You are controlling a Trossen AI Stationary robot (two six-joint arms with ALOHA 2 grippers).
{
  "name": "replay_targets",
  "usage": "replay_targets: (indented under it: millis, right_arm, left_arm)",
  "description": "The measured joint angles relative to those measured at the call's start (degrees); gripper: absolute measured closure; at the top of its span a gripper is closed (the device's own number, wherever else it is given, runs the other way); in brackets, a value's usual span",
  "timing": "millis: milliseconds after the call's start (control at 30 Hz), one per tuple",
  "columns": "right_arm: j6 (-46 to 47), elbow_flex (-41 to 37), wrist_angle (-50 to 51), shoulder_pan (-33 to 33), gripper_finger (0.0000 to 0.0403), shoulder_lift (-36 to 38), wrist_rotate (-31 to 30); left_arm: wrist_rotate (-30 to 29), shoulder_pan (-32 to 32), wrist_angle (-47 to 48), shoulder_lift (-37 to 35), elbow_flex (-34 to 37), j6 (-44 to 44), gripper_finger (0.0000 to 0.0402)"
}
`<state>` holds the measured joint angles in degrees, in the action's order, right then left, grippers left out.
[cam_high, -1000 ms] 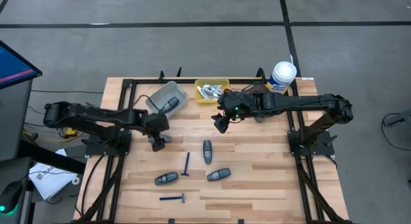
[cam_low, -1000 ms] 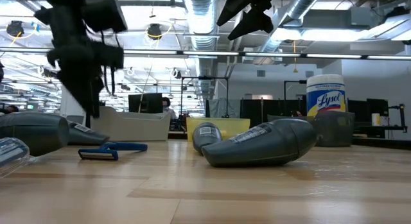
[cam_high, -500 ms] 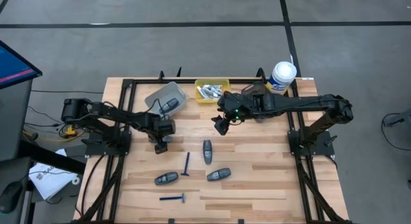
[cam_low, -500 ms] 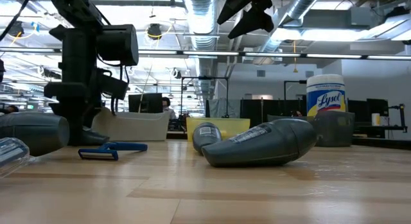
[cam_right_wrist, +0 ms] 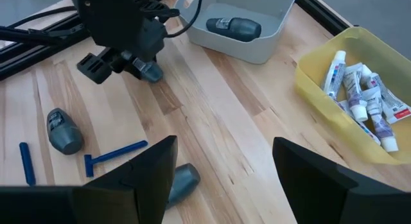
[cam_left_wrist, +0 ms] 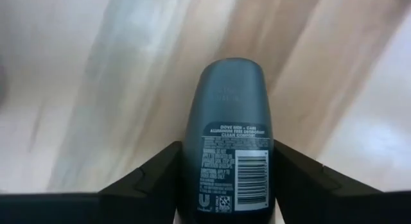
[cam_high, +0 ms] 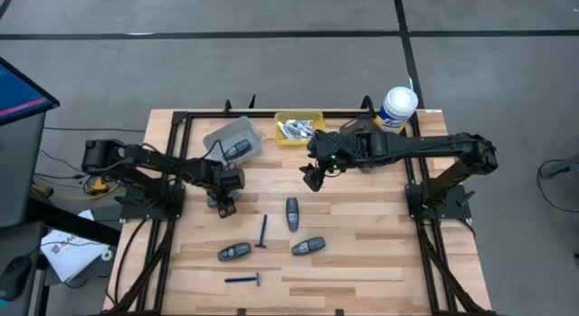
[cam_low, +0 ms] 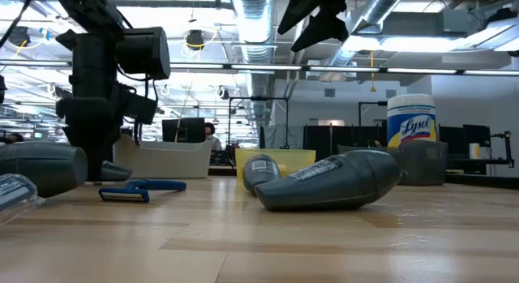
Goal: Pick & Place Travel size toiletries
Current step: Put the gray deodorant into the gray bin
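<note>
1. Looking from above, you can see the left claw [cam_high: 223,204] down at the table just in front of the grey bin [cam_high: 233,133]. A second ago it hung higher and tilted in the low view; now it stands upright on the wood.
2. Your left wrist camera shows its two fingers [cam_left_wrist: 151,176] pressed against both sides of a grey pod [cam_left_wrist: 226,108], with no gap visible. The claw is clenched on that pod, whereas a second ago its fingers were spread wide.
3. The pod lies flat on the table, label up, rounded end pointing away from the wrist.
4. The right claw [cam_high: 312,178] hangs above the table's middle, in front of the yellow bin [cam_high: 298,115]. Its fingers are spread apart with nothing between them, and it has not shifted over the last second.
5. Nothing else has moved. Three more pods lie on the wood nearer the front: the middle pod [cam_high: 292,213], the right pod [cam_high: 308,246] and the front left pod [cam_high: 235,252].
6. One blue razor [cam_high: 263,232] lies between the middle pod and the front left pod. A second razor [cam_high: 243,280] lies near the front edge.
7. Another pod [cam_right_wrist: 232,26] rests inside the grey bin, and the small white tubes [cam_right_wrist: 359,89] are piled in the yellow bin.
8. The wipes canister [cam_high: 398,106] stands at the back right corner.
</note>
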<state>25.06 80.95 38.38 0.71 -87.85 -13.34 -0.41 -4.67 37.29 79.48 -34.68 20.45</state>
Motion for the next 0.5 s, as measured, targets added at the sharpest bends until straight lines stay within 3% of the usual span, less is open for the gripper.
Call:
replay_targets:
  millis: [167, 500]
  right_arm:
    - [0.0, 0.0, 0.02, 0.07, 0.0155, 0.0, 0.0]
    - [0.0, 0.0, 0.03, 0.07, 0.0155, 0.0, 0.0]
  left_arm:
    - [2.34, 0.0, -0.4, -1.18, -0.77, 1.74, 0.0208]
    - [1.61, 0.0, -1.3, -5.85, -7.56, 2.36, 0.0208]
